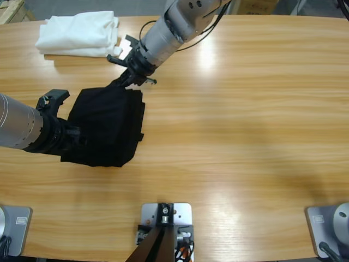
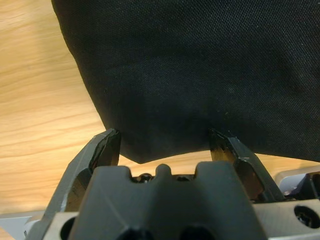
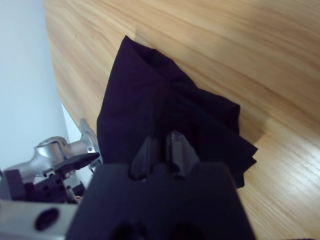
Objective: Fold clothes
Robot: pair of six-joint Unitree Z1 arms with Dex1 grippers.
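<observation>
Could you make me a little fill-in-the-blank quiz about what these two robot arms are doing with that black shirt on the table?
1. Both arms are working on a shirt whose colour is ____.
2. The right gripper, coming in from the top of the high view, has its jaws ____ on a raised corner of the shirt.
3. The left gripper has its jaws spread ____ at the shirt's edge.
4. The folded pile near the table's far corner is ____ in colour.

Missing words: black; shut; open; white

Folded white garment pile (image 1: 79,34) at the far left of the wooden table (image 1: 245,109)
</observation>
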